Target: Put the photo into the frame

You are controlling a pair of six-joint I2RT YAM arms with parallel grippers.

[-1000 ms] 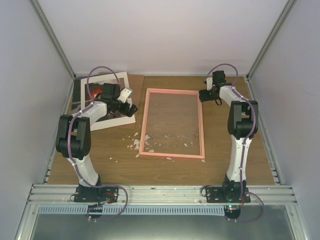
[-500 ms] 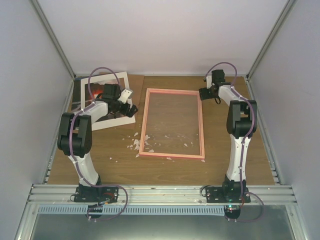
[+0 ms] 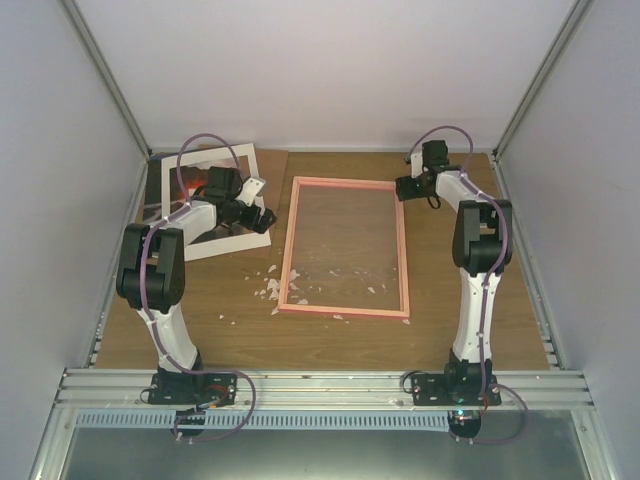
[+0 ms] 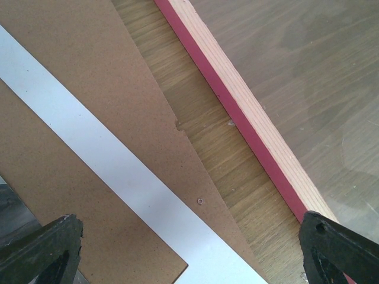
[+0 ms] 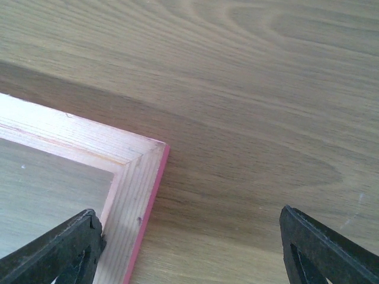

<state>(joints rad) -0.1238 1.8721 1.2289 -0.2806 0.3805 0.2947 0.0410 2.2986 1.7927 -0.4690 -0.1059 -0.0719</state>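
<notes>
The pink frame (image 3: 289, 250) lies flat mid-table, its clear pane showing the wood beneath. The photo, dark grey with a red-orange patch, shows at the far left, under the white mat (image 3: 216, 243) and behind my left arm. My left gripper (image 3: 261, 206) hangs open over the mat's right side, between mat and frame. In the left wrist view the left gripper (image 4: 192, 251) spans the mat (image 4: 118, 165), the brown backing board (image 4: 89, 71) and the frame's edge (image 4: 249, 118). My right gripper (image 3: 405, 187) is open above the frame's far right corner (image 5: 133, 171), nothing between the fingers of the gripper (image 5: 189, 248).
Small white scraps (image 3: 270, 290) lie scattered by the frame's near left corner and on its pane. The backing board (image 3: 271, 165) pokes out behind the mat at the far left. Grey walls close in both sides and the back; a metal rail (image 3: 320, 383) runs along the near edge.
My right gripper has crept slightly left toward the frame's far right corner. My left arm has shifted a little; its gripper stays over the mat. Both grippers stay open.
</notes>
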